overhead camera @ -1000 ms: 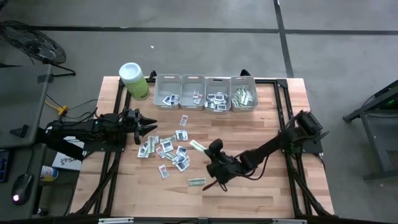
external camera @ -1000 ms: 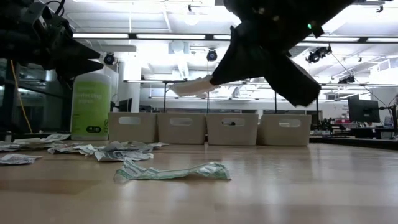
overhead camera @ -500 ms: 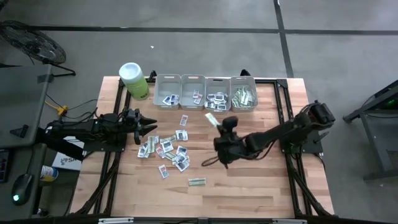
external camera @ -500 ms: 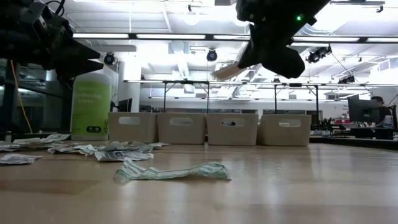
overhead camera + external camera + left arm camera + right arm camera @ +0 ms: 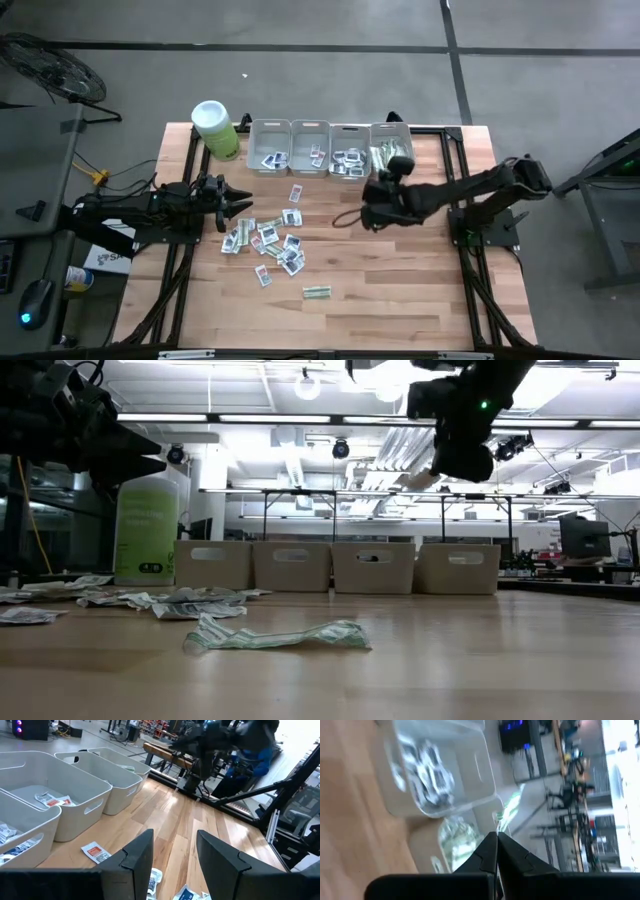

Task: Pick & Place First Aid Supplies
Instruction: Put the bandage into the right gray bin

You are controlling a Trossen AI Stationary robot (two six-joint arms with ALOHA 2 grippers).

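My right gripper (image 5: 390,172) hangs above the near edge of the rightmost grey bin (image 5: 392,140), shut on a green-and-white strip (image 5: 507,812), which also shows in the low view as a pale strip (image 5: 418,481). That bin holds more green strips (image 5: 456,839). A heap of small first aid packets (image 5: 268,240) lies flat on the table's left middle. One green strip (image 5: 275,637) lies alone near the front edge. My left gripper (image 5: 245,201) waits open and level, above the table left of the heap. My right gripper pinches one end of the green-and-white strip (image 5: 499,826) between its two fingertips. The fingers slant down toward the table's far edge. The strip sticks out beyond the tips, lifted clear, over the rightmost bin.
Four grey bins (image 5: 310,135) stand in a row at the far edge, each with packets inside. A lime-green canister with a white lid (image 5: 215,128) stands left of them. Bare wood lies at the table's right and near parts.
My right gripper has risen and swung from the table's near middle toward the far edge, to the rightmost bin. It has rolled and tipped on the way and stayed shut on the green-and-white strip. The strip has travelled with it, clear of the table.
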